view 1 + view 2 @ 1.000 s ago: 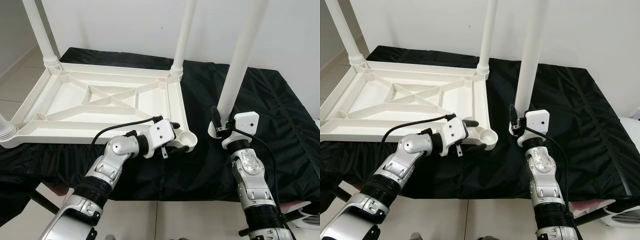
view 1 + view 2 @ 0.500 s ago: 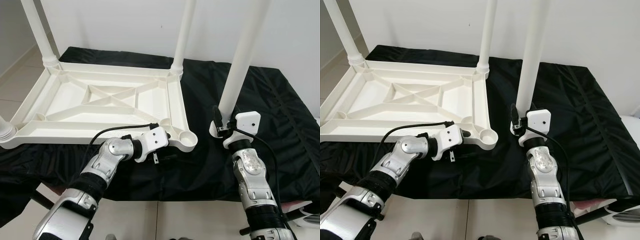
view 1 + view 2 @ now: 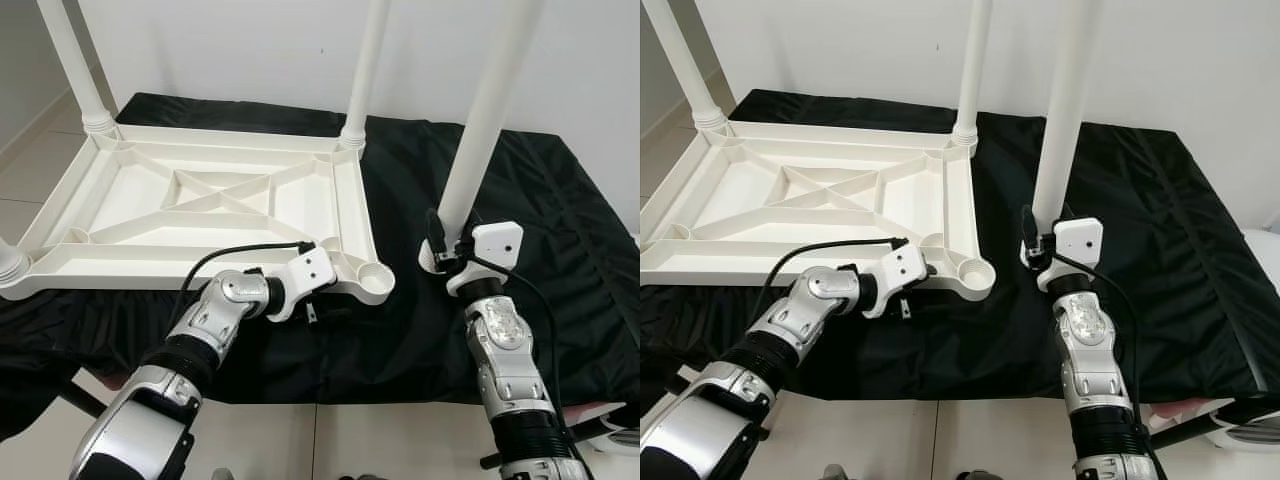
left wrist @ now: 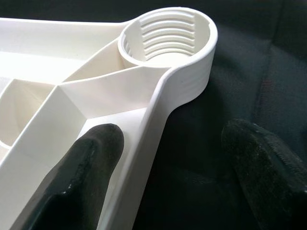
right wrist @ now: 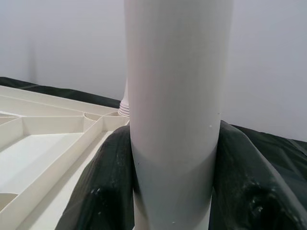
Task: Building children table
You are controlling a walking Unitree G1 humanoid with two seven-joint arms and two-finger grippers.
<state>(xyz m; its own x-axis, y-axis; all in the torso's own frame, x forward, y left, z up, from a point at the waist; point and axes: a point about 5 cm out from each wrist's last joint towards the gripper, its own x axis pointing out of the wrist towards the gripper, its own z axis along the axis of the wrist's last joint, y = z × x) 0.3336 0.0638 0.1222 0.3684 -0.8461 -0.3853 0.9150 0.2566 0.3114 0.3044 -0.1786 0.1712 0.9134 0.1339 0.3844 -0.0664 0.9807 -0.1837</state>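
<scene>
Low and centre in the frame, my left gripper (image 4: 168, 158) is spread wide astride the rim of the upturned table top (image 3: 200, 215), near its empty corner socket (image 3: 375, 274). At right, my right gripper (image 5: 175, 191) clamps the loose leg (image 3: 480, 120) upright above the black cloth (image 3: 560, 220).

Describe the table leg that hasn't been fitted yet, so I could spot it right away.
Start at the upside-down white tabletop lying on the black cloth. To its right, the right gripper clamps a tall white leg upright above the cloth. Unlike the other legs, it is held apart from the tabletop, beside the open corner socket.
</scene>
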